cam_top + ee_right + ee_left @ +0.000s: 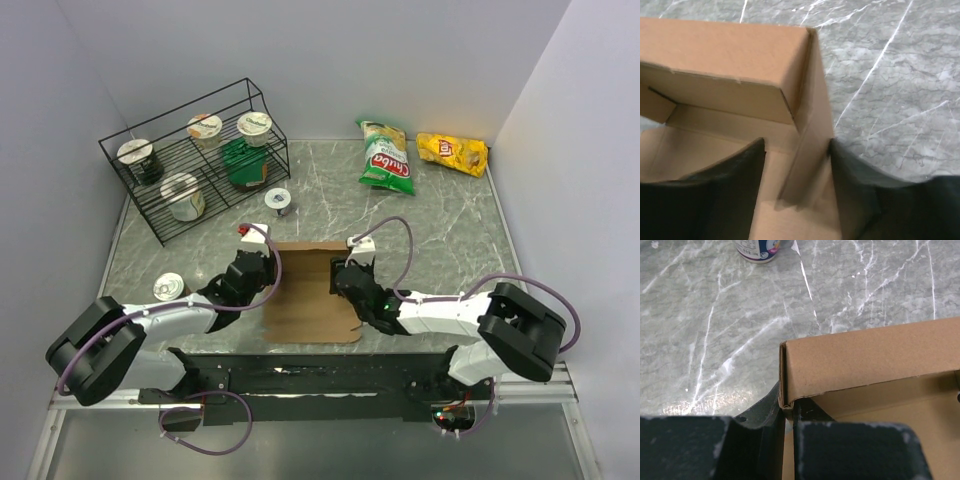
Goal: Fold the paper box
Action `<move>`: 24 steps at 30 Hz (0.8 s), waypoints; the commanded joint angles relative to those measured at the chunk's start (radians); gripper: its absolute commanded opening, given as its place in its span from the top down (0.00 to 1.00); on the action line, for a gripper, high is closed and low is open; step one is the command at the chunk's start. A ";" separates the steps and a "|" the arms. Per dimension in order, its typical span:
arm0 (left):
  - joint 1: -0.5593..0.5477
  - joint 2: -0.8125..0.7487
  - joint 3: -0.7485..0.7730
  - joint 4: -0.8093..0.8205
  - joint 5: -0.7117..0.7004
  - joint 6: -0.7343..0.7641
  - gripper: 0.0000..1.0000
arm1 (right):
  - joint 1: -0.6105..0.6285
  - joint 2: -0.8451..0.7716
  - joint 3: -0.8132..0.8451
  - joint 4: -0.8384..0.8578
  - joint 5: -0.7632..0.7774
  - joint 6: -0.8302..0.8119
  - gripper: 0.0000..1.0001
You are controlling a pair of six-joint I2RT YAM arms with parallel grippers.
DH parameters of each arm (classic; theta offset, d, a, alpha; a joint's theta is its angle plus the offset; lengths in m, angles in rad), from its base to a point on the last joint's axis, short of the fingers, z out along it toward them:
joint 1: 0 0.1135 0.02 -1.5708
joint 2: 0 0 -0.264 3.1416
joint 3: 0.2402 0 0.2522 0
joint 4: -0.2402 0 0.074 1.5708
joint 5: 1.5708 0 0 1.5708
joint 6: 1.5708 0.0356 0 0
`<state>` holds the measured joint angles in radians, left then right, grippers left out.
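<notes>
The left hand [258, 268] pinched the 9 o'clock wall of the box [310, 300], probably to hold it upright, while the open right hand [345, 276] only straddled the 3 o'clock wall.

Robotics lab test cell. Plain pale walls [400, 60] box in a grey marble-patterned table [450, 235]; two cabled robot arms [440, 312] are bolted to a metal rail [330, 382]. Staged groceries: a black wire rack [222, 195] of cups [254, 125] beyond the left gripper [262, 262], green and yellow chip bags [386, 157] beyond the right gripper [340, 275].
</notes>
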<state>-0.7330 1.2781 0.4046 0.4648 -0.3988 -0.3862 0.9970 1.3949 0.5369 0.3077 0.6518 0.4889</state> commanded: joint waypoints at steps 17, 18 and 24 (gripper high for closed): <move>0.093 -0.109 -0.027 -0.040 0.121 0.010 0.99 | -0.240 -0.680 0.077 -0.372 -0.566 -0.283 0.01; 0.095 -0.114 -0.030 -0.040 0.126 0.010 0.99 | -0.283 -0.691 0.077 -0.374 -0.590 -0.265 0.02; 0.103 -0.125 -0.035 -0.038 0.132 0.010 0.99 | -0.558 -0.653 0.006 -0.312 -0.700 -0.236 0.09</move>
<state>-0.6369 1.1831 0.3771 0.3946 -0.2913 -0.3798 0.5667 0.7036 0.5690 -0.0238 0.0879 0.2382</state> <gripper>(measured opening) 0.124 0.920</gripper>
